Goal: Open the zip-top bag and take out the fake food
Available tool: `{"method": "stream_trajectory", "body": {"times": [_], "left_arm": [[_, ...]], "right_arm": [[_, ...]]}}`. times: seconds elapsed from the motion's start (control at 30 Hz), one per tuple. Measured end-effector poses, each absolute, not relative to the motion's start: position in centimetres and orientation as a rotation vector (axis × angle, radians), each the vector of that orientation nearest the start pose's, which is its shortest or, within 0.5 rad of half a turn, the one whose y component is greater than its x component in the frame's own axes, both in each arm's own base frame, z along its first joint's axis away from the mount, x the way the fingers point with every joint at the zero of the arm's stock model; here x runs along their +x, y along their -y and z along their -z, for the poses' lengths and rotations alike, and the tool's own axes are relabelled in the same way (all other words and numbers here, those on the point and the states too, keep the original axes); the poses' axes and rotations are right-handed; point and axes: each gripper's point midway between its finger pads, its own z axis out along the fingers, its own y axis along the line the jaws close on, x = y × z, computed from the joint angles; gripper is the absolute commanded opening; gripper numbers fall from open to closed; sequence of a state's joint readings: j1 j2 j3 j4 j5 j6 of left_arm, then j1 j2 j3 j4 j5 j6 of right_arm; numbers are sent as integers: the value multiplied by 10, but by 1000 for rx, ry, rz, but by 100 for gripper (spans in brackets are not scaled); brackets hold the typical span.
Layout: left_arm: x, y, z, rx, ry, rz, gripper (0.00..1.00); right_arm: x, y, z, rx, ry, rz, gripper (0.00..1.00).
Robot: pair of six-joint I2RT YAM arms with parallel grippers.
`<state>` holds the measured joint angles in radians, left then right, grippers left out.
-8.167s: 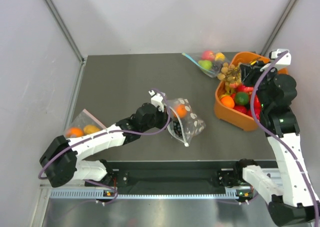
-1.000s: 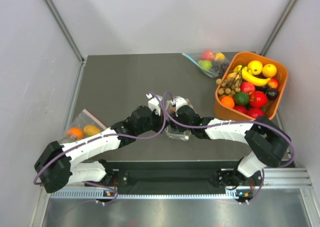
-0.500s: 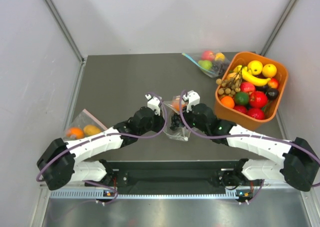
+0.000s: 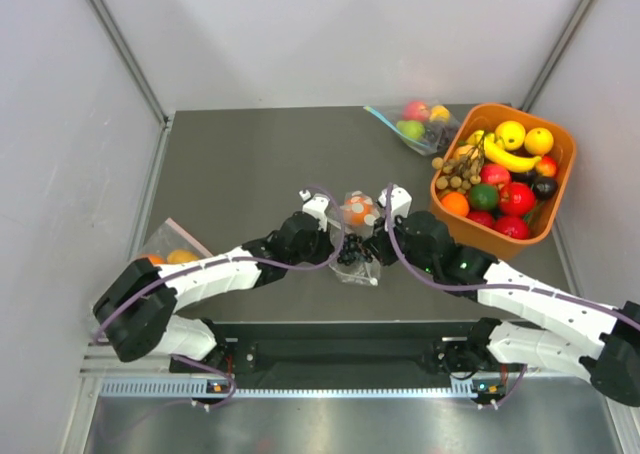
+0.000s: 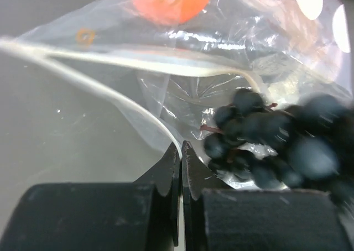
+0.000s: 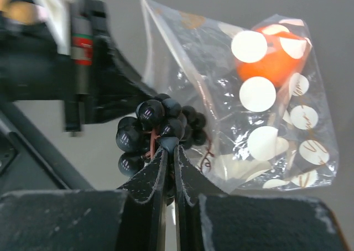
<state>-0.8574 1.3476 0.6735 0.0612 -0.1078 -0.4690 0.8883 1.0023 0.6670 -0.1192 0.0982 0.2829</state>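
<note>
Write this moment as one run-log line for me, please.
left gripper: shut on zip-top bag edge | right gripper: shut on dark berry bunch at bag mouth | orange ball: inside bag

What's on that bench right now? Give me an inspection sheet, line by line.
Surface: dark grey table, no spills seen.
Job's things: zip-top bag at centre, mouth open; orange ball inside; dark berry bunch at its mouth.
Clutter: orange bin of toy fruit; blue-zip bag; pink-edged bag.
Grippers: left gripper shut on the bag's edge; right gripper shut on the bunch's stem.
Cables: purple cable along each arm.
Surroundings: pale walls; nothing else seen.
</note>
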Motion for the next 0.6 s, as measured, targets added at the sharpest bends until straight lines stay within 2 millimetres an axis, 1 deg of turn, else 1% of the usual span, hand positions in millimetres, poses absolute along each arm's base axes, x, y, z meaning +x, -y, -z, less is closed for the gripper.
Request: {"method": "stream_trajectory", "body": {"times": [0.23, 0.4, 0.6], "left_arm": [[248, 293, -80, 393, -2247, 635, 0], [248, 295, -81, 395, -2244, 645, 0], [250, 294, -73, 390, -2262, 636, 0]], "right_arm": [[205, -259, -189, -556, -1949, -725, 1], [201, -255, -196, -555, -1936, -736, 1], [198, -245, -199, -543, -1937, -716, 1]]}}
